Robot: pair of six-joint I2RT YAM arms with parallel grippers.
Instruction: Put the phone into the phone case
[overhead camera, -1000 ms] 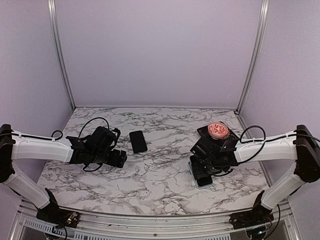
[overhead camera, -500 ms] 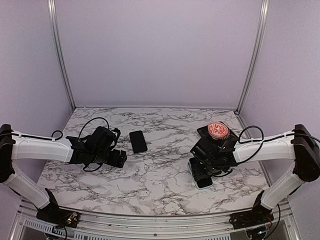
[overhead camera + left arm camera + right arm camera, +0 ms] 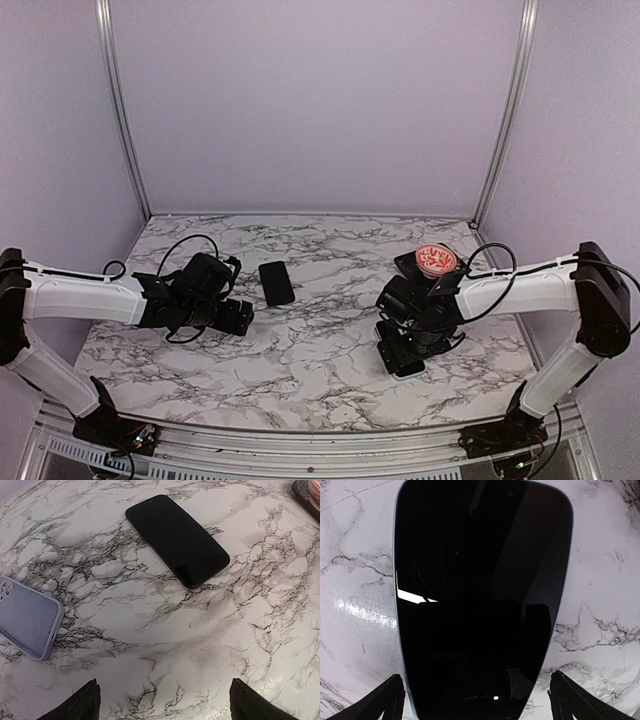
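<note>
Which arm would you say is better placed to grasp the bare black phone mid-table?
Left, likely: the open left gripper faces that flat black phone, lavender phone case nearby; the right gripper hovers over a separate light-rimmed phone.

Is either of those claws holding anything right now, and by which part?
Nothing. The right gripper has its jaws open either side of the phone, not gripping it; the left gripper is open too.

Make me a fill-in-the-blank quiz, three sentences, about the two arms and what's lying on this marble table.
1. The left gripper has its jaws ___ and holds nothing.
2. In the left wrist view, the lavender phone case lies to the ___ of the black phone.
3. The right gripper hangs directly over a second ___ with a pale rim.
Missing words: open; left; phone.
</note>
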